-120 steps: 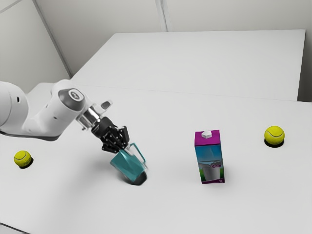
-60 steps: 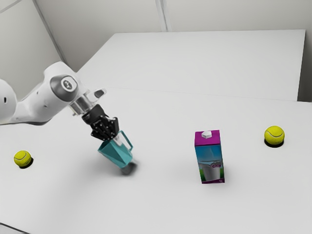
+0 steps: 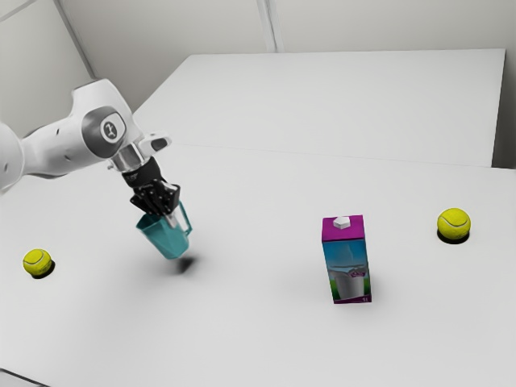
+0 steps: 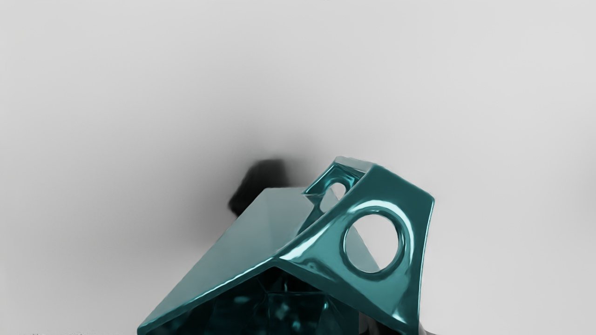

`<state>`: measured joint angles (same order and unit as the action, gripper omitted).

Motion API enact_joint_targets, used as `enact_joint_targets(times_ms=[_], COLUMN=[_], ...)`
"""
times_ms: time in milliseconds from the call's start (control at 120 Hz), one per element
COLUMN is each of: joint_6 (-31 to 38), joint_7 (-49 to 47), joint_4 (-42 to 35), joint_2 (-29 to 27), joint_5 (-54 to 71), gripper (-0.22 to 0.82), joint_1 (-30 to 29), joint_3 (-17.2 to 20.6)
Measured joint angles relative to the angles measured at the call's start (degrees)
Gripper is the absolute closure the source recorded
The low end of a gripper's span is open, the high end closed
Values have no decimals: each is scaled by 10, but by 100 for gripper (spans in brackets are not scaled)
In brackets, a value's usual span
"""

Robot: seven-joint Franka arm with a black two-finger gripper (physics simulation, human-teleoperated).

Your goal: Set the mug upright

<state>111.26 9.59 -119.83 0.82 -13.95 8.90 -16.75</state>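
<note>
The black gripper (image 3: 170,216) holds the teal faceted mug (image 3: 167,238) by its wall at the rim, on the handle side. Tilted, the mug hangs just above the table, mouth up toward the hand and base lower, its top leaning toward the exterior view's left; a dark shadow lies below it. In the wrist view the mug (image 4: 242,232) shows its open mouth, and its handle has a round hole. There the gripper (image 4: 399,328) is mostly hidden by the mug, with one finger inside the mouth and the other outside.
A purple and blue carton (image 3: 347,262) stands upright on the white table (image 3: 266,339), on the exterior view's right of the mug. One tennis ball (image 3: 454,224) lies beyond the carton, another tennis ball (image 3: 37,262) at the exterior view's far left.
Hand and mug have travelled together toward the exterior view's left and up in that view, back toward the arm's base. The mug leans less than before. Carton and balls have stayed put.
</note>
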Motion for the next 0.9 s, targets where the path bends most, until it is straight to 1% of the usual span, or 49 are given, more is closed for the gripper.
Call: enact_joint_targets(times_ms=[167, 392, 483, 575, 767, 900], joint_6=[38, 99, 120, 135, 154, 163], joint_7=[-17, -43, -53, -62, -77, -84], joint_4=[-7, -12, -13, -15, -14, -13], joint_2=[9, 12, 16, 20, 31, 41], joint_5=[26, 81, 98, 108, 122, 123], gripper=[79, 79, 79, 79, 78, 78], joint_1=[11, 63, 76, 74, 50, 52], joint_3=[0, 0, 0, 0, 0, 0])
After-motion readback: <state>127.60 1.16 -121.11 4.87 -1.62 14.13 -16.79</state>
